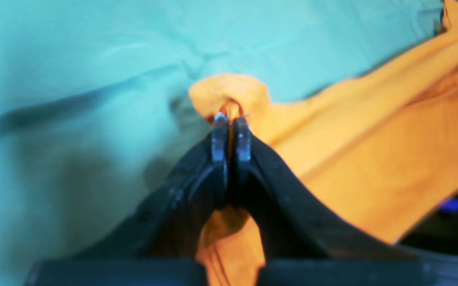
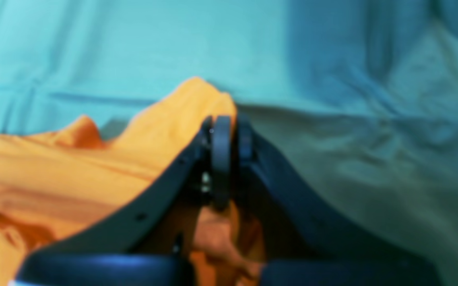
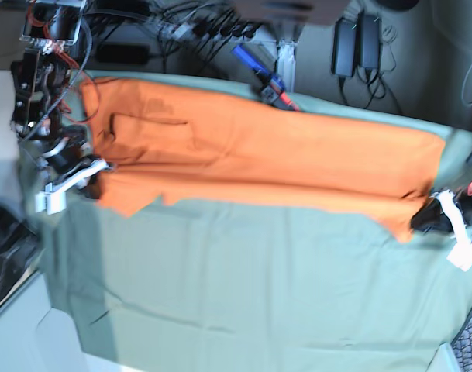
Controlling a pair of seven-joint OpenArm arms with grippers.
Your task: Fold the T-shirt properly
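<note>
Left gripper: jaws pinched on a near corner of the T-shirt.
Right gripper: clamped on the other near corner.
T-shirt: spans the far table cloth; light, limp. You should keep to the corners.

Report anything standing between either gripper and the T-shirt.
Nothing visible does. The left gripper and the right gripper are each shut on an edge of the T-shirt, which lies stretched over the table cloth.
</note>
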